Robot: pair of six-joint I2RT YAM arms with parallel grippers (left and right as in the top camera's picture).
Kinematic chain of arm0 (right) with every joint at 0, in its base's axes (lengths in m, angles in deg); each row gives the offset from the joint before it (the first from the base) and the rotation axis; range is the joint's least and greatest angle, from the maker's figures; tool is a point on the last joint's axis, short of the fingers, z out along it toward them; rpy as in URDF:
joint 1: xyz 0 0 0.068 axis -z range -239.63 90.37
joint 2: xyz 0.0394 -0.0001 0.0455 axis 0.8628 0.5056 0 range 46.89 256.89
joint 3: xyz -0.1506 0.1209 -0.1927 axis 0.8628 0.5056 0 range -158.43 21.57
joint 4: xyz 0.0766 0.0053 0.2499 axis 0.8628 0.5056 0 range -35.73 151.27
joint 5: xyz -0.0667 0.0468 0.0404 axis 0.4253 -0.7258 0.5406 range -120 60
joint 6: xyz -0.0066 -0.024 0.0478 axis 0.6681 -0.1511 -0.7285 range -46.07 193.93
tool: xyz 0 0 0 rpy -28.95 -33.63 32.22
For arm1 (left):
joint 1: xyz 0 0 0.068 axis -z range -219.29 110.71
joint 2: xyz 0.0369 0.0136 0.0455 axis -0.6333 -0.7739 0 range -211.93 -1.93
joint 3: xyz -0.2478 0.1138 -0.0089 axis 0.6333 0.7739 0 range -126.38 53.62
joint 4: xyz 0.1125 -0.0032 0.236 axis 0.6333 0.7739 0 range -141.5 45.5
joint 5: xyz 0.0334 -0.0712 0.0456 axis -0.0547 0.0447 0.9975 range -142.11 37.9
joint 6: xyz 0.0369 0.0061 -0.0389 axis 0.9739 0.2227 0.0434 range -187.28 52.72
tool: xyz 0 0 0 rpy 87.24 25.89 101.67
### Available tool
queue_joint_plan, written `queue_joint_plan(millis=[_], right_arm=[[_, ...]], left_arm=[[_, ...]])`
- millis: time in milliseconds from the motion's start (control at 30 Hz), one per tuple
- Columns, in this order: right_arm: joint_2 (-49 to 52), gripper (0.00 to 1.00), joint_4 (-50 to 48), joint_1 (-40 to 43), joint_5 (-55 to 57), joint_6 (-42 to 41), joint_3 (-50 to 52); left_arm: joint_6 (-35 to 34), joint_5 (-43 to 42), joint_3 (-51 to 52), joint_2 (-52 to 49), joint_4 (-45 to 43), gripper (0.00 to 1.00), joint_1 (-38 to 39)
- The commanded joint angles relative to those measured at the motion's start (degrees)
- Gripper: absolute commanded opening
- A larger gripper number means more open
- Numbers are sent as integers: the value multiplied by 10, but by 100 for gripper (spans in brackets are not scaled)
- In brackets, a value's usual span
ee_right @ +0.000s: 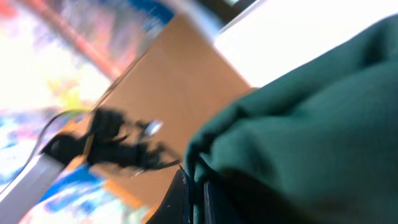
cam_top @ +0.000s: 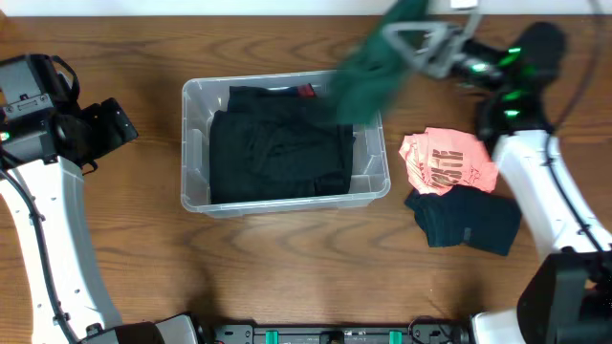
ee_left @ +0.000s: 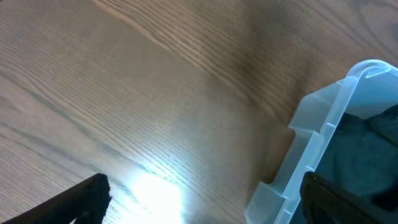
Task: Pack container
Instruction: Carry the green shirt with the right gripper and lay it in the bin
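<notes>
Found the container (cam_top: 191,143) left of the middle of the table (cam_top: 287,277), flat on the wood, mouth up, long axis running left to right in the overhead view, short walls facing the two arms. Saw clear, colourless plastic with rounded corners and a stepped rim, with wood grain visible through the walls. Noted a folded black garment (cam_top: 277,148) covering most of the floor inside, with a small red patch at its far edge.

Caught the right gripper (cam_top: 411,43), blurred, above the far right corner, fingers clamped on a green garment (cam_top: 368,81) hanging over that corner and hiding part of the rim. Saw from the right wrist the same green cloth bunched against one dark finger (ee_right: 186,199).

Found the left gripper (cam_top: 115,124) near the left short wall, over bare wood, fingers (ee_left: 81,199) spread wide with nothing between.

Noted, right of the container and apart from it, a pink garment (cam_top: 448,162) with lettering, its near edge touching a dark blue garment (cam_top: 467,220).
</notes>
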Motion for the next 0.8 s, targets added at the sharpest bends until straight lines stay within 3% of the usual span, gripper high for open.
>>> queue_joint_plan(millis=[0,167,300,500,767], right_arm=[[-3,1,-34,-76,-7,-36,-2],[-3,1,-120,-180,-2,-62,-2],[0,1,-121,-228,-1,-19,-2],[7,1,-66,-236,-2,54,-2],[7,1,-90,-243,83,36,-2]], left_arm=[[-5,5,1,-2,2,98,-3],[-5,5,1,-2,2,98,-2],[-5,5,1,-2,2,98,-2],[-5,5,1,-2,2,98,-3],[-5,5,1,-2,2,98,-3]])
